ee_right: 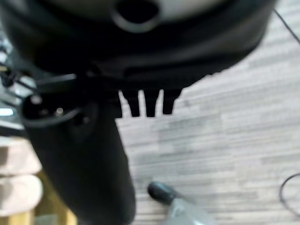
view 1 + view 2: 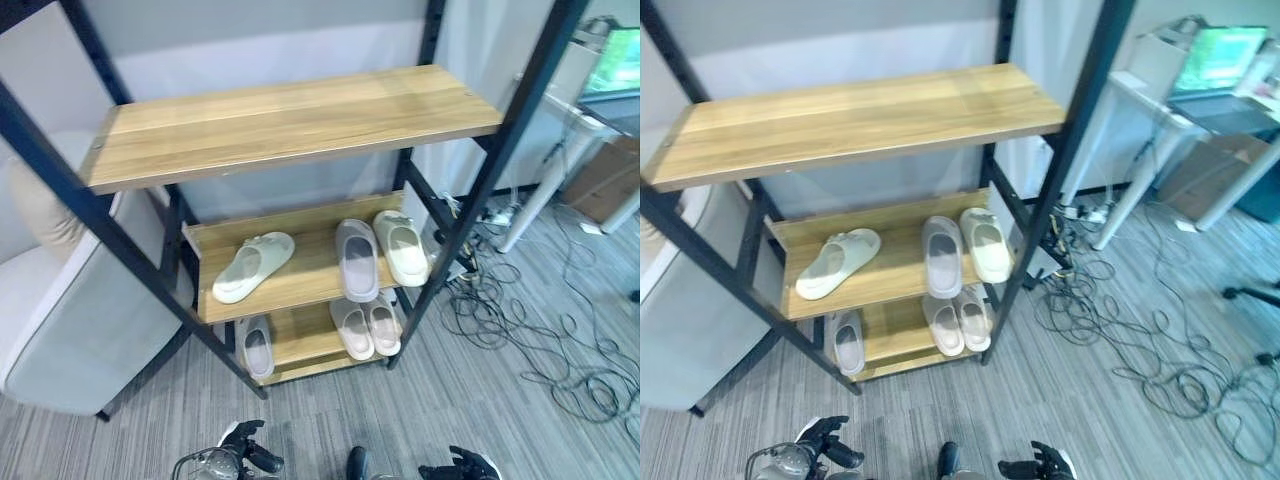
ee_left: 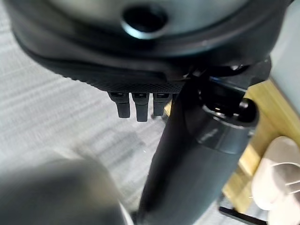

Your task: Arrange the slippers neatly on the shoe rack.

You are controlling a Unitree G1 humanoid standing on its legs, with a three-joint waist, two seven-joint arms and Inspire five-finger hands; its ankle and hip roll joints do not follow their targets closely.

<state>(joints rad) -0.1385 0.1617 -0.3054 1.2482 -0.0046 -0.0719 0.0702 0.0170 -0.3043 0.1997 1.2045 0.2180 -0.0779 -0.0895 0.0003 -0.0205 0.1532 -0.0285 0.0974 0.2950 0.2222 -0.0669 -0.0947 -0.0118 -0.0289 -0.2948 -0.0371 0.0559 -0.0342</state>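
Slippers are sitting on the two lower boards of a black-framed shoe rack [image 2: 480, 190] filling the centre of the frame. On the middle shelf [image 2: 300, 280], a pale green slipper [image 2: 252, 266] is lying at a slant toward the left, well apart from a grey slipper [image 2: 357, 259] and a cream slipper [image 2: 401, 247] resting side by side at the right end, toes pointing toward the wall. On the bottom shelf [image 2: 300, 345], a lone grey slipper [image 2: 257, 347] is lying at the left, and a pair of beige slippers [image 2: 366, 327] is sitting close together at the right. The top shelf [image 2: 290, 120] is stretching across the upper half of the frame.

A pale upholstered seat [image 2: 70, 320] is standing at the left edge beside the rack, and a tangle of dark cables [image 2: 530, 330] is spreading over the grey floor [image 2: 400, 420] at the right, below a white bench [image 2: 1140, 110] carrying a laptop [image 2: 1220, 70].

At the bottom edge, the left hand [image 2: 245, 450] and the right hand [image 2: 460, 465] are hanging low above the floor, well short of the rack; each wrist view is showing fingers [image 3: 136, 105] extending relaxed, with nothing in either hand.
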